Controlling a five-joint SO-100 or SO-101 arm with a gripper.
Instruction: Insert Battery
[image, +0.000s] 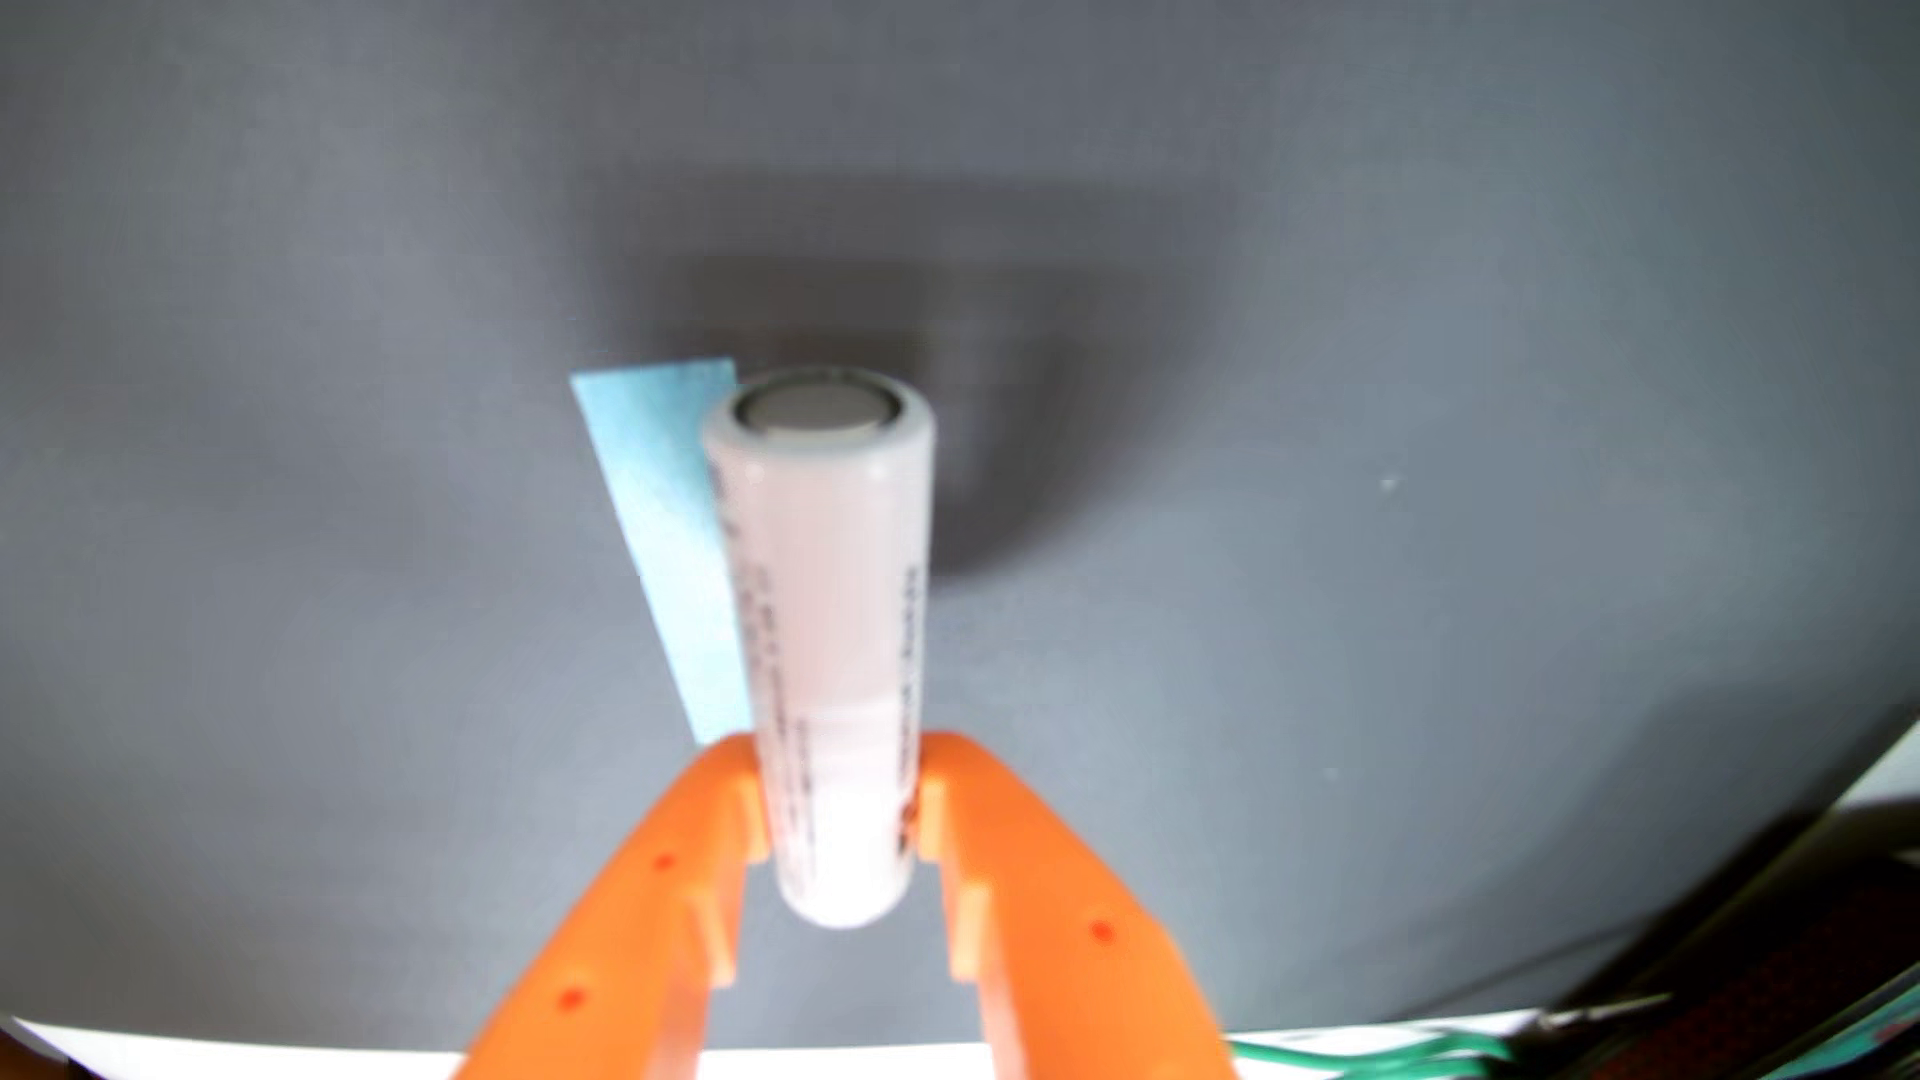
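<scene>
A white cylindrical battery (826, 623) with a flat grey metal end fills the middle of the wrist view, its metal end tilted toward the camera. My orange gripper (840, 779) is shut on the battery's other end, one fingertip on each side. The battery hangs above a grey mat (1455, 415) and throws a dark shadow on it. A light blue strip (675, 540) lies on the mat just left of the battery, partly hidden behind it. No battery holder or slot shows in this view.
The grey mat ends at a white edge (260, 1049) along the bottom. Green wires (1382, 1059) and dark cables (1787, 935) sit at the bottom right corner.
</scene>
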